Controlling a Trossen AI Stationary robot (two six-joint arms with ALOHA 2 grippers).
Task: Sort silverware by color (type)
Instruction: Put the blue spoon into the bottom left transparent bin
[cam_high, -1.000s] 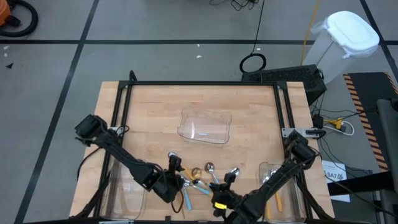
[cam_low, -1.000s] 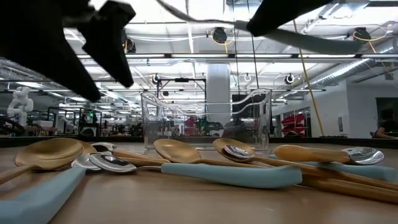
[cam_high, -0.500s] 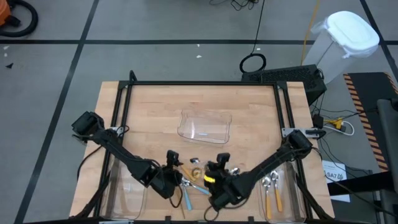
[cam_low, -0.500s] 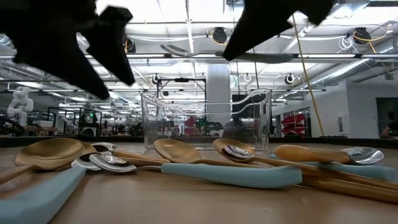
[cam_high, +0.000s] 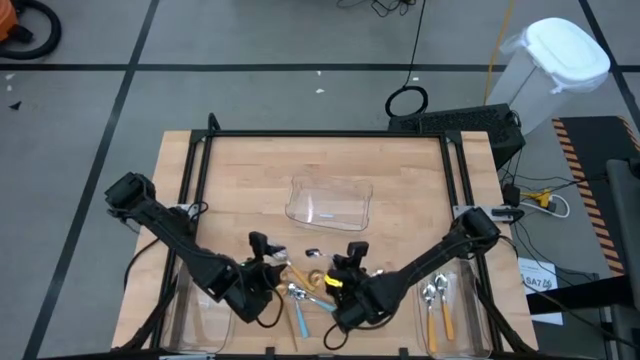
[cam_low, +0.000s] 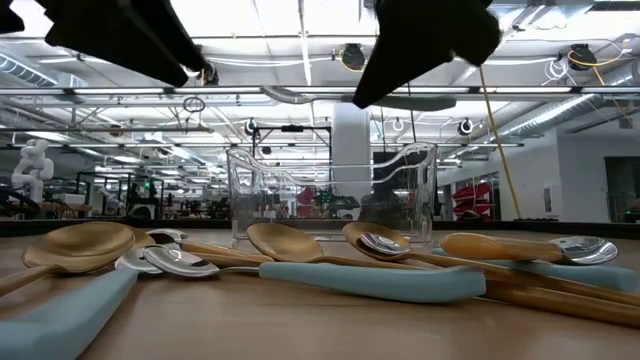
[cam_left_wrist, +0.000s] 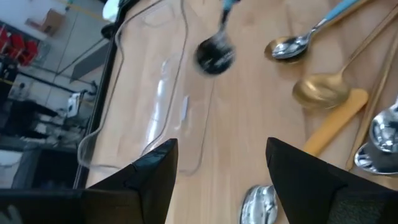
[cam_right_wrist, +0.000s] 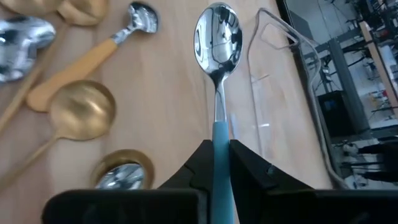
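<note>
My right gripper (cam_right_wrist: 221, 152) (cam_high: 348, 262) is shut on a spoon with a silver bowl and a light-blue handle (cam_right_wrist: 216, 37), held in the air above the pile of silverware (cam_high: 300, 290). The same spoon shows level in the low view (cam_low: 300, 96). The pile holds blue-handled, orange-handled and all-gold spoons lying flat on the wooden table (cam_high: 250, 180). My left gripper (cam_left_wrist: 221, 186) (cam_high: 260, 255) hovers open over the pile's left side with nothing between its fingers. My right gripper pinches the spoon's blue handle (cam_right_wrist: 220, 134) between its two fingers. The fingers lie along the handle, and the bowl (cam_right_wrist: 216, 28) sticks out ahead of them, hollow side up. The spoon is lifted clear of the table, roughly level.
A clear plastic tray (cam_high: 330, 203) stands at the table's middle, toward the far side. Another clear tray (cam_high: 205, 300) sits at the near left. A third (cam_high: 465, 300) at the near right holds orange-handled spoons (cam_high: 440, 305). A black frame borders the table.
My right gripper has carried the blue-handled spoon from the near edge toward the far edge and a little left, over the pile, turning as it went. My left gripper has risen and drawn back toward the left, staying open.
</note>
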